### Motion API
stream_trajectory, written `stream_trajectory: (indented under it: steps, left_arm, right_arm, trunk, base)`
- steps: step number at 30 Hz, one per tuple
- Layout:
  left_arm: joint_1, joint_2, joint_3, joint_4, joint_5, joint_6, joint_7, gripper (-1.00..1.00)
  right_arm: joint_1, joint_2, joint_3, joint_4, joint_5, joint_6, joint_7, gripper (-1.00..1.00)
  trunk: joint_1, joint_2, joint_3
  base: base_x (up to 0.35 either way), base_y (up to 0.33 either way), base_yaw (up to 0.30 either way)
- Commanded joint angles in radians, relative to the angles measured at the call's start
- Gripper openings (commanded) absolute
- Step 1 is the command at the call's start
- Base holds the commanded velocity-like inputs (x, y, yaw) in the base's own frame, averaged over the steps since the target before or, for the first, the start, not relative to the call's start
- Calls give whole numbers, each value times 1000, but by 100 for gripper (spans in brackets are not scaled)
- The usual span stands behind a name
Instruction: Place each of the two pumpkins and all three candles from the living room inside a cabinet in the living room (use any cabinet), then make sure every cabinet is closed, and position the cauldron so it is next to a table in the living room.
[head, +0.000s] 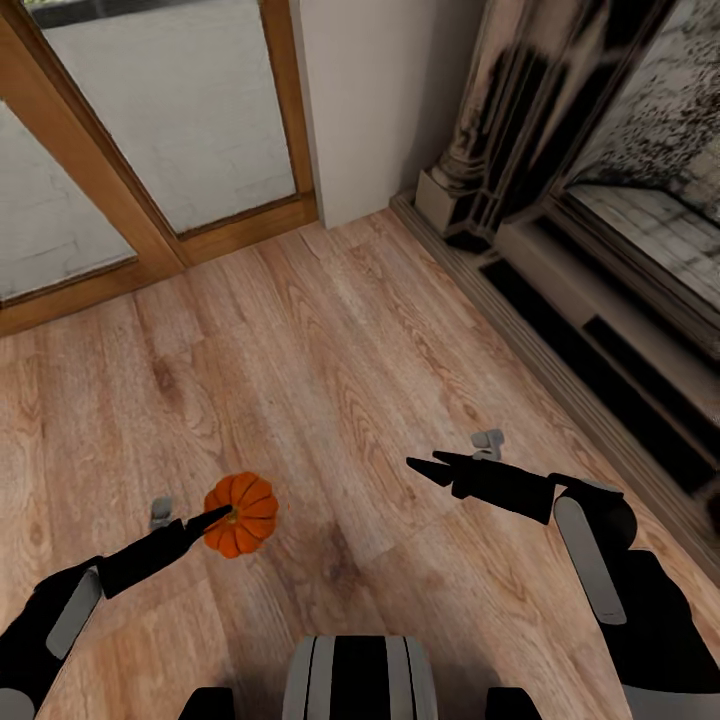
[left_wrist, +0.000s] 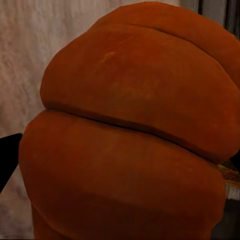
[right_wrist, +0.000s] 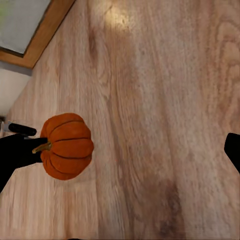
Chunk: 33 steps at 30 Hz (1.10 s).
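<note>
The left gripper (head: 222, 517) is clamped on a pumpkin (head: 242, 514), a small ribbed bright-orange one. In the head view its dark fingers come to a point right at the pumpkin's near side, by the stem. In the left wrist view the pumpkin (left_wrist: 135, 130) sits so close to the camera that its orange ribs take up nearly the whole picture, with a dark finger (left_wrist: 7, 160) showing at one edge. The right wrist view looks across at the same pumpkin (right_wrist: 66, 145): the left gripper (right_wrist: 37, 148) reaches it from the side, and the tan stem lies against the dark fingertip. How wide the fingers stand around the pumpkin cannot be read exactly, since it hides part of them.

The pumpkin hangs over the wooden floor (head: 330, 380). It is well apart from the glass door (head: 170, 110) with its wooden frame, and from the dark fireplace (head: 560, 150) beyond the white wall corner.

The right gripper (head: 432, 466) is empty and touches nothing. Its two fingers lie near each other in the head view, pointing toward the pumpkin from some way off, with a gap visible between them. In the right wrist view a dark fingertip (right_wrist: 232, 150) shows at each side edge.
</note>
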<state>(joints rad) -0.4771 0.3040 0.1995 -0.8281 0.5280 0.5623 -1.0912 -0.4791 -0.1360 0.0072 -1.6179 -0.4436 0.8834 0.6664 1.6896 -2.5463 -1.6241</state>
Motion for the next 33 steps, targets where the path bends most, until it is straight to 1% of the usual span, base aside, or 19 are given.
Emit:
stream_trajectory:
  steps: [1, 2, 3, 4, 5, 6, 8, 9, 10, 11, 14, 17, 19, 20, 22, 25, 30, 32, 33]
  left_arm:
    - [75, 0, 65, -109, 0, 41, 1, -100]
    - [110, -2, 102, -159, 1, 59, 0, -100]
    - [175, -10, 175, -251, 2, 93, -1, -100]
    - [234, -30, 229, -333, 3, 119, -3, -100]
    - [263, -42, 251, -372, 4, 129, -4, -100]
    - [318, -62, 295, -446, 7, 144, -7, -100]
    - [367, -79, 341, -512, 19, 161, -11, -100]
    - [405, -97, 384, -560, 38, 181, -12, -100]
    - [419, -107, 402, -576, 44, 190, -12, -100]
    - [438, -123, 430, -597, 53, 203, -11, -100]
    - [462, -144, 462, -620, 61, 217, -3, -100]
    - [469, -154, 469, -627, 52, 222, 49, -100]
    - [471, -159, 469, -630, 50, 224, 105, -100]
    - [471, -160, 469, -631, 50, 224, 118, -100]
    - [473, -168, 468, -640, 49, 226, 151, -100]
    - [474, -183, 468, -652, 48, 229, 168, -100]
    - [482, -212, 469, -656, 35, 223, 178, -100]
    - [499, -227, 473, -657, 24, 217, 180, -100]
    - [503, -230, 474, -657, 22, 216, 180, -100]
  right_arm:
    - [3, 1, 3, 0, -2, 1, 1, 100]
    - [5, 1, 4, 0, -1, -1, 1, 100]
    - [15, -1, 6, 0, -1, -8, 2, 100]
    - [32, -1, 4, 0, -1, -24, 2, 100]
    - [39, -2, 3, 0, -1, -32, 1, 100]
    - [46, -1, 2, 0, 0, -42, -1, 100]
    - [50, 0, 1, 0, 0, -47, -15, 100]
    - [51, 1, 0, 0, 1, -50, -50, 100]
    - [52, 2, 0, 0, 1, -51, -79, 100]
    - [52, 3, 1, 0, 1, -52, -146, 100]
    - [50, 8, 9, 0, -1, -52, -275, 100]
    - [49, 22, 55, 0, 0, -52, -323, 100]
    - [49, 27, 104, 0, -1, -52, -337, 100]
    - [49, 27, 118, 0, -1, -52, -339, 100]
    - [54, 27, 171, 0, -1, -52, -342, 100]
    - [61, 29, 204, 0, -1, -55, -343, 100]
    - [57, 31, 231, 0, -1, -57, -345, 100]
    - [55, 31, 267, 0, 0, -57, -349, 100]
    - [54, 31, 274, 0, 1, -57, -349, 100]
  trunk:
    - [0, 0, 3]
    - [-1, 0, 7]
    - [-1, 1, 11]
    - [-2, 1, 15]
    - [-2, 1, 19]
    - [-3, 1, 23]
    - [-4, 2, 31]
    - [-4, 2, 34]
    - [-5, 2, 38]
    - [-5, 2, 42]
    - [-6, 3, 54]
    - [-8, 4, 67]
    - [-9, 4, 75]
    - [-9, 5, 79]
    - [-10, 5, 86]
    - [-11, 6, 97]
    - [-14, 7, 115]
    - [-14, 7, 123]
    - [-15, 8, 127]
  base:
    - [0, 0, 0]
    - [0, 0, 0]
    - [0, 0, 0]
    - [0, 0, 0]
    - [0, 0, 0]
    - [0, 0, 0]
    - [0, 0, 0]
    - [0, 0, 0]
    - [0, 0, 0]
    - [0, 0, 0]
    - [0, 0, 8]
    - [0, 0, 132]
    - [0, 0, 236]
    - [0, 0, 258]
    - [0, 0, 275]
    - [0, 0, 285]
    - [0, 0, 295]
    - [0, 0, 299]
    - [0, 0, 299]
